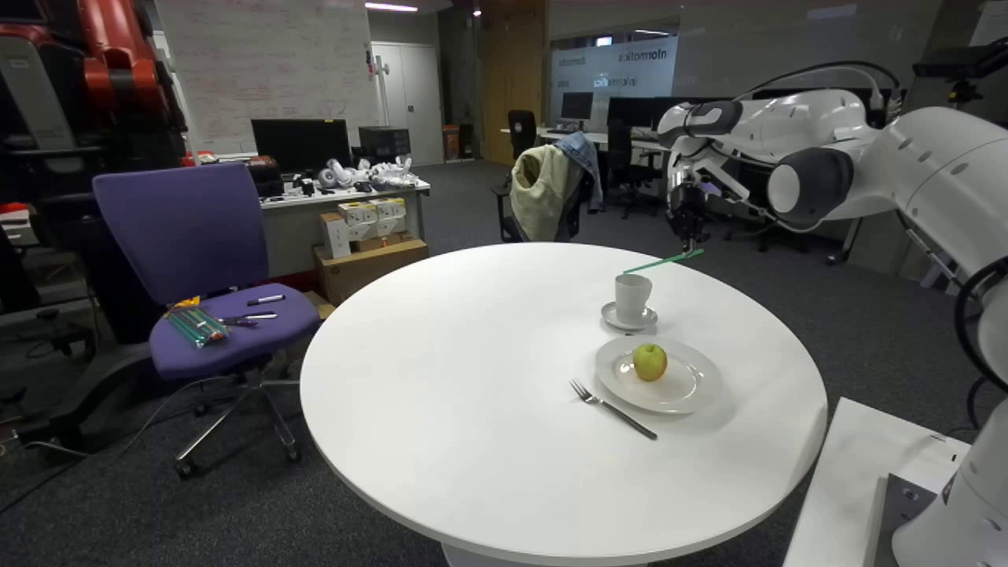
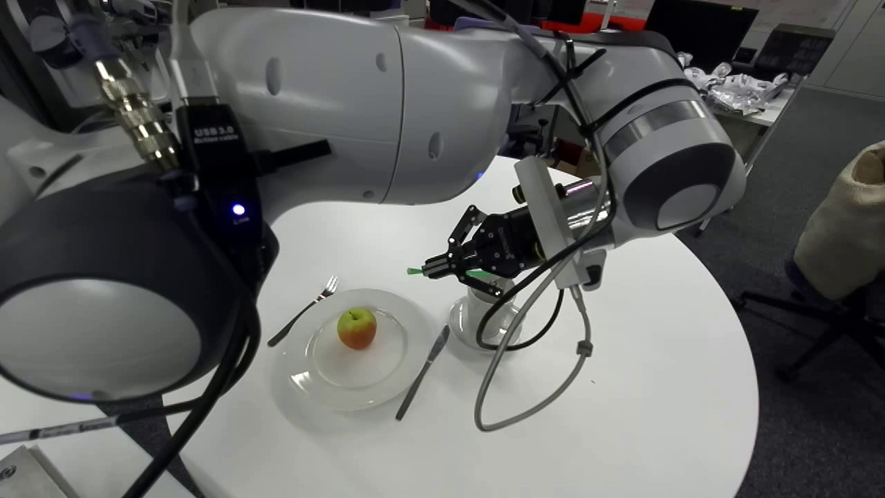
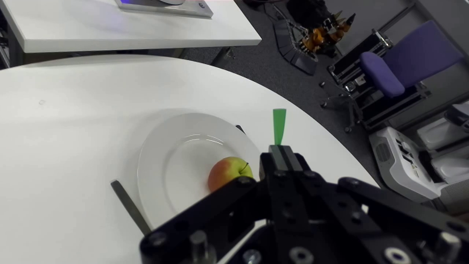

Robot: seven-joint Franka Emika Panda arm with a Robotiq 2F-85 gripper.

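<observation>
Green and thin, a strip [image 3: 279, 124] with a flared end sits clamped in the pincer [image 3: 281, 148], whose fingers press together on it above the white desk [image 1: 457, 378]. In an exterior view, the strip's left end shows just over the rim of a white cup [image 1: 632, 299]; whether they touch, I cannot tell. The cup stands upright on a saucer [image 1: 609, 315], towards the far right of the desk. Nearer lies a white plate [image 1: 691, 370], and on it a yellow-green apple [image 1: 650, 362] with a red blush. Left of the plate, a fork [image 1: 626, 419] lies with its tines to the far left. Between plate and saucer lies a knife [image 2: 422, 373]. Left of the desk stands a purple chair [image 1: 185, 236].
</observation>
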